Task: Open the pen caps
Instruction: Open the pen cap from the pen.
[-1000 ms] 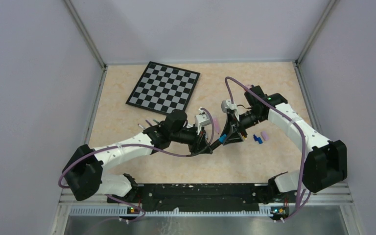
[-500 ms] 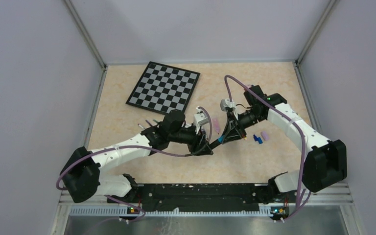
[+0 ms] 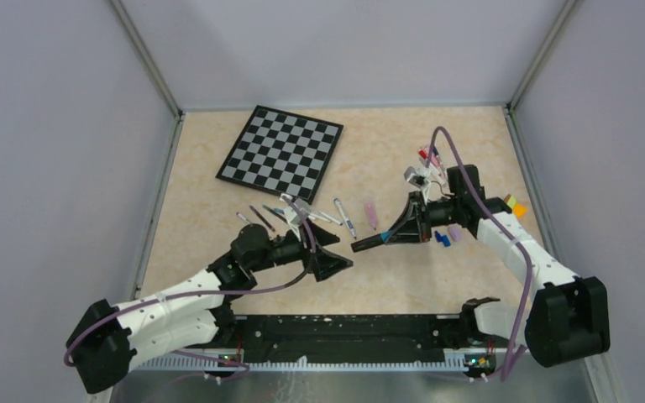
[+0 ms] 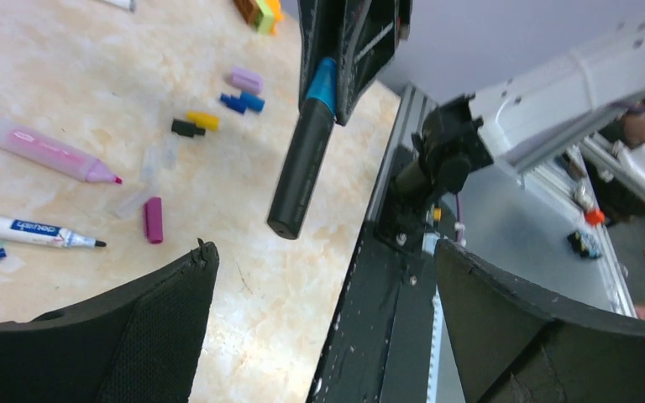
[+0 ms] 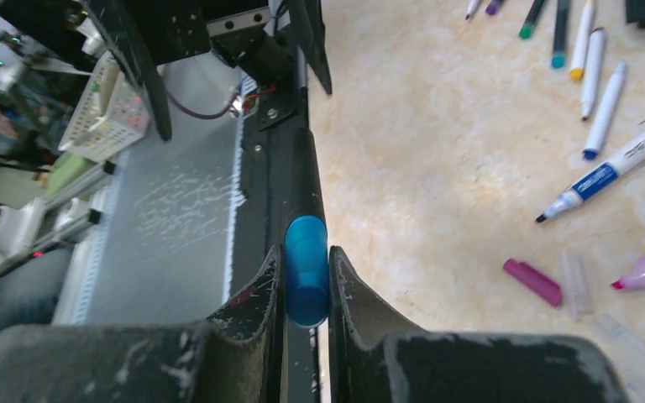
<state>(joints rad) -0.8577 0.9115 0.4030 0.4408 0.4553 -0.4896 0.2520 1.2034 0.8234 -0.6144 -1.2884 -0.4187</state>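
Note:
My right gripper [image 3: 389,237] [image 5: 306,262] is shut on the blue cap [image 5: 306,270] of a black pen [image 3: 366,244] [image 4: 301,175]. The cap [image 4: 321,82] sits on the pen, whose body sticks out to the left above the table. To the pen's left, my left gripper [image 3: 340,263] [image 4: 323,250] is wide open with nothing between its fingers, clear of the pen's free end. Several uncapped pens [image 3: 302,213] lie in the middle of the table. Loose caps [image 3: 445,238] lie under my right wrist: purple [image 4: 246,80], blue [image 4: 242,102], yellow [image 4: 202,120], black [image 4: 186,128].
A chessboard [image 3: 281,151] lies at the back left. A yellow-orange block [image 3: 514,204] sits by the right wall, with more pens [image 3: 427,155] behind my right arm. A pink highlighter [image 4: 50,153], a white marker [image 4: 25,231] and a magenta cap [image 4: 153,220] lie near the held pen.
My left gripper has opened, let go of the black pen and moved up and slightly left. My right gripper has tightened on the blue cap and turned with the pen.

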